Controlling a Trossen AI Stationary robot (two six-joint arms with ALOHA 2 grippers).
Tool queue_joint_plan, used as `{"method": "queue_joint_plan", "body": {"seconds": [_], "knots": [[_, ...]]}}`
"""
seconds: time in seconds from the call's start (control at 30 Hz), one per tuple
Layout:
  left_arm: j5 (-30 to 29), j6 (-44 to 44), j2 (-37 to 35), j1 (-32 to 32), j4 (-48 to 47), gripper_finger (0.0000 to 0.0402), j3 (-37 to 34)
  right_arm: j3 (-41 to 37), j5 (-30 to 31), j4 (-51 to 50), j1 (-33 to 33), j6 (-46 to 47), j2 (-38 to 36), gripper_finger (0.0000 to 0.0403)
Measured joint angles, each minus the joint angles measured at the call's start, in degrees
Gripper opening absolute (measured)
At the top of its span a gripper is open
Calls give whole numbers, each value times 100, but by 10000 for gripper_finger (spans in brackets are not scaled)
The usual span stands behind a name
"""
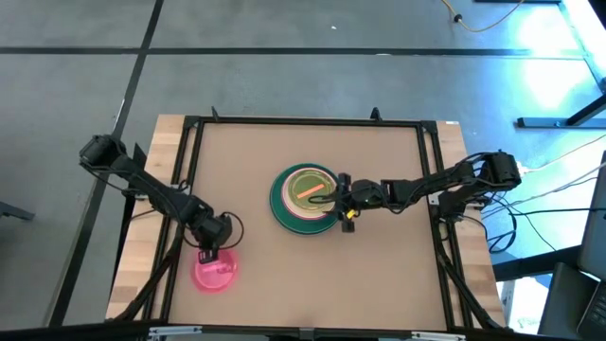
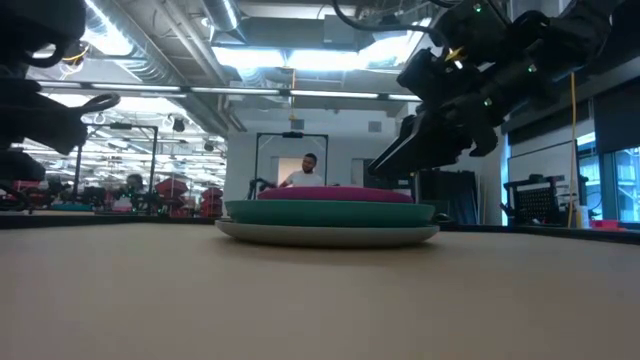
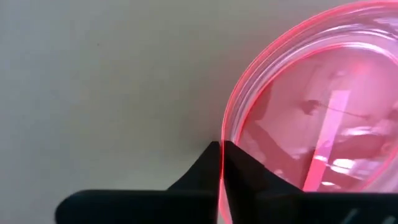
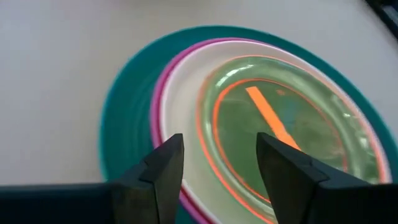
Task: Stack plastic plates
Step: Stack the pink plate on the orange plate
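Table (image 1: 398,275) carries everything here: a brown top with a stack (image 1: 305,199) near its middle and one pink plate (image 1: 215,273) well apart, toward the near left corner.

The stack runs wide to narrow. The low view shows a pale plate at the bottom, a teal-green one on it and a magenta rim above that. The right wrist view adds a cream plate inside the magenta, then a clear green plate ringed in orange, with an orange streak across its face. Nothing lies in the plates but other plates.

The right pincer (image 4: 221,171) hovers over the stack's right edge with its fingers spread and nothing between them.

The left pincer (image 3: 222,163) is at the pink plate's rim on the far side, its fingers pressed together on that rim, one tip outside and one inside.

The pink plate looks like the last one left, and the left arm is much the nearer. From that pincer the stack lies to the right and farther back, so the carry probably runs diagonally, with the plate lifted clear of the stacked rims.
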Motion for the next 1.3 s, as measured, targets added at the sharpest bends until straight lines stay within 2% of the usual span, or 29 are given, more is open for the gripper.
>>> {"method": "queue_joint_plan", "body": {"seconds": [0.13,0.3,0.47,0.6,0.73,0.83,0.93,1.07,1.3], "knots": [[19,2,-85,111,-37,6,49,0,194,-55,4,-32,-58,193],[-512,157,-414,287,-22,3,482,0,194,-346,4,-25,-465,193],[-1534,572,-634,458,92,4,1162,2,194,-1189,4,212,-1107,193],[-2760,1185,-639,673,481,2,1607,4,193,-1933,4,449,-1546,193],[-4078,1998,-598,953,1538,6,1693,3,321,-2554,4,680,-1830,193],[-4550,2606,-553,1273,2661,5,1537,-87,490,-2603,4,744,-1926,193],[-4597,2881,-405,1702,3362,4,1410,-166,693,-2630,4,748,-1930,193],[-4472,2814,-46,2284,3864,5,1375,-206,829,-2635,4,746,-1930,193],[-3547,2702,834,2893,4470,13,1370,-207,845,-2648,4,755,-1930,193]]}}
